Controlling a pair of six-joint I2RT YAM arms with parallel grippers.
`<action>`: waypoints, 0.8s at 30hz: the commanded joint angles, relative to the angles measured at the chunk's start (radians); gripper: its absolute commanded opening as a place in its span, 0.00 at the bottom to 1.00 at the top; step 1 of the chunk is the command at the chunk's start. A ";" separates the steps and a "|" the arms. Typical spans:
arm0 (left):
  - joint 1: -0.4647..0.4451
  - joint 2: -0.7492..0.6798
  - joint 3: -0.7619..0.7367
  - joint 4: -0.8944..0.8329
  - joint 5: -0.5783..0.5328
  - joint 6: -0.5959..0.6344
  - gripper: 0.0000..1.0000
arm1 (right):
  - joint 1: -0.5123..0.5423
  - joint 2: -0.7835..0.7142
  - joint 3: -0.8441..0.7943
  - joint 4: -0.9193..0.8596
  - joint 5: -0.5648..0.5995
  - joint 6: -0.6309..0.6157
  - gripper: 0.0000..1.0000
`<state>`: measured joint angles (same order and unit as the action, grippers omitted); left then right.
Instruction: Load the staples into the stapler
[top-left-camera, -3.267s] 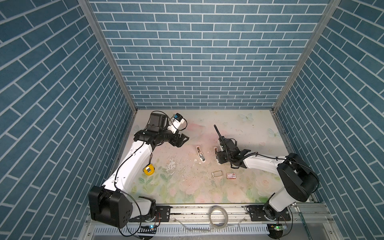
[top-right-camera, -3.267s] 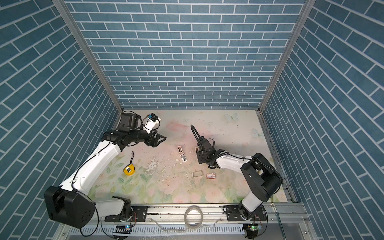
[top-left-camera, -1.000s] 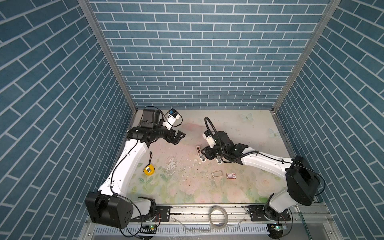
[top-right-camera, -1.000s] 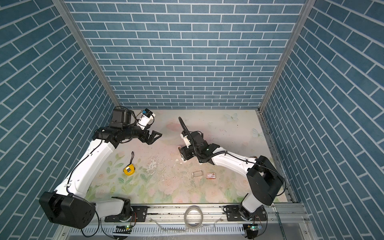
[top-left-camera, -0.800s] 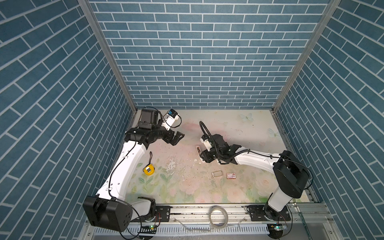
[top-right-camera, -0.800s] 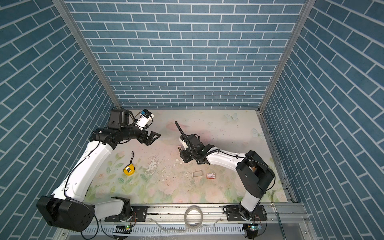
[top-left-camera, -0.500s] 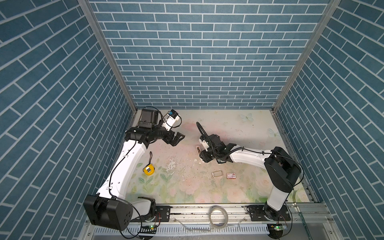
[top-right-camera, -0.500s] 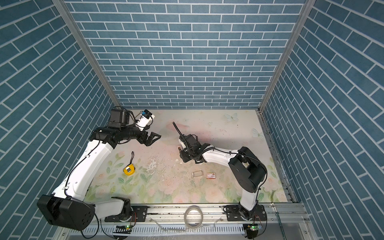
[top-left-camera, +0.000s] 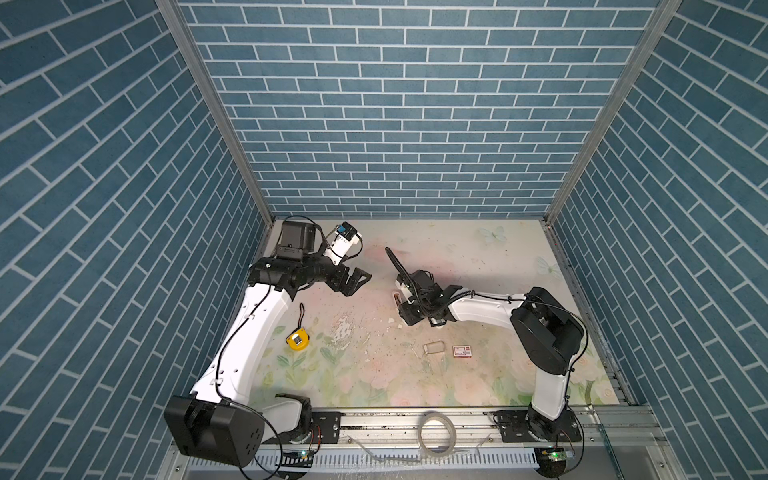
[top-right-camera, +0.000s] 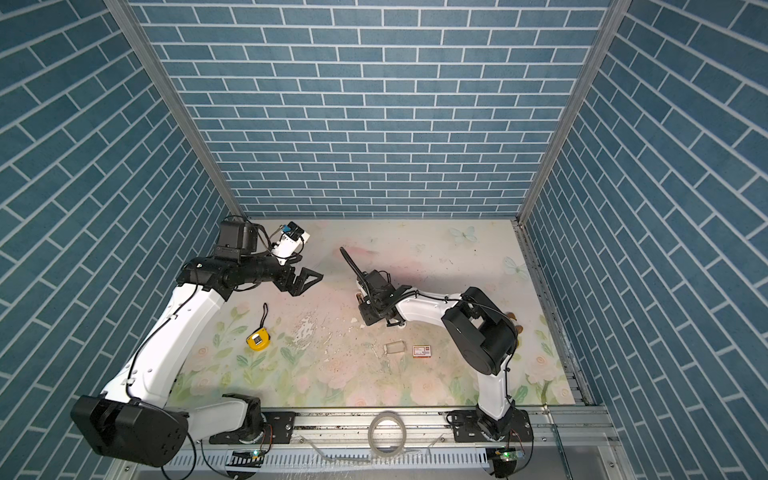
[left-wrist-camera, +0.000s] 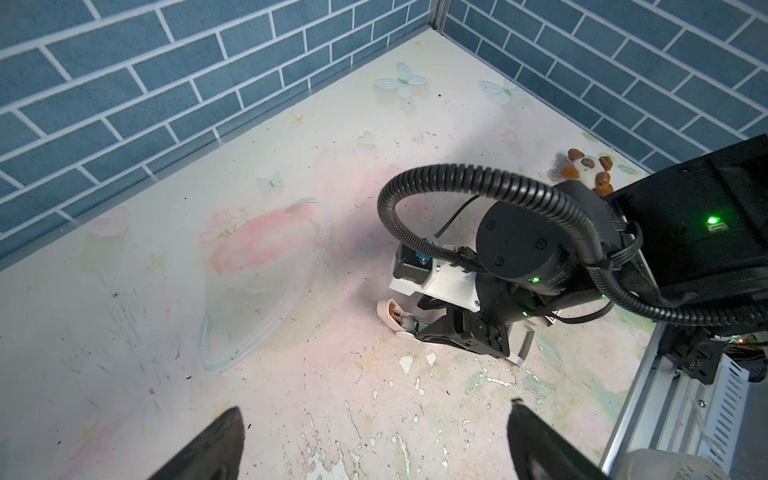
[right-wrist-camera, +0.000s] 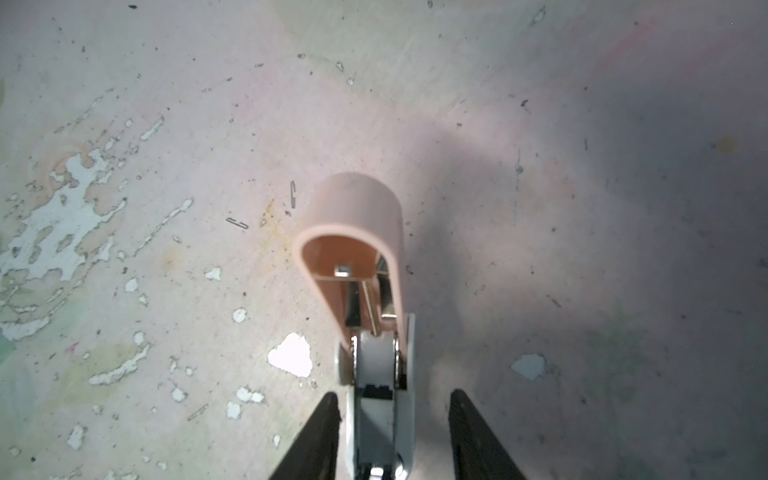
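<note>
The stapler (right-wrist-camera: 365, 249) lies on the flowered table with its peach cover hinged up and its white base toward my right gripper (right-wrist-camera: 395, 411). That gripper stands open astride the base: one finger is nearly at it, and a gap shows on the other side. In both top views the stapler (top-left-camera: 397, 297) (top-right-camera: 357, 297) peeks out beside the right gripper (top-left-camera: 406, 311) (top-right-camera: 366, 312). The staples (top-left-camera: 433, 347) (top-right-camera: 394, 347), a small flat greyish block, lie nearer the front. My left gripper (top-left-camera: 357, 282) (left-wrist-camera: 374, 405) hangs wide open and empty at the left rear.
A red-and-white box (top-left-camera: 462, 351) lies beside the staples. A yellow tape measure (top-left-camera: 297, 340) sits at the left, a brown plush toy (left-wrist-camera: 586, 168) at the right. Loose single staples (right-wrist-camera: 237, 223) dot the scuffed surface. A tape roll (top-left-camera: 436, 432) rests on the front rail.
My right arm has swung left from the table's middle and settled low over the stapler, its jaws narrowing a little. The left arm has drawn back slightly toward the rear left.
</note>
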<state>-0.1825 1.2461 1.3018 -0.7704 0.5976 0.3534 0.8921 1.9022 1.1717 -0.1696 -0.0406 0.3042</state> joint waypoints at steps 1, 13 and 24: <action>0.005 -0.010 0.000 -0.015 0.019 0.008 0.99 | 0.006 0.036 0.016 -0.018 0.006 -0.043 0.43; 0.005 -0.005 0.022 -0.046 0.009 0.026 0.99 | 0.018 0.037 -0.015 -0.010 0.017 -0.100 0.29; 0.025 -0.015 0.038 -0.072 -0.008 0.019 0.98 | 0.037 0.049 -0.023 0.002 -0.025 -0.156 0.18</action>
<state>-0.1768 1.2461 1.3178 -0.8169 0.5877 0.3717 0.9138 1.9217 1.1694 -0.1402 -0.0452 0.2005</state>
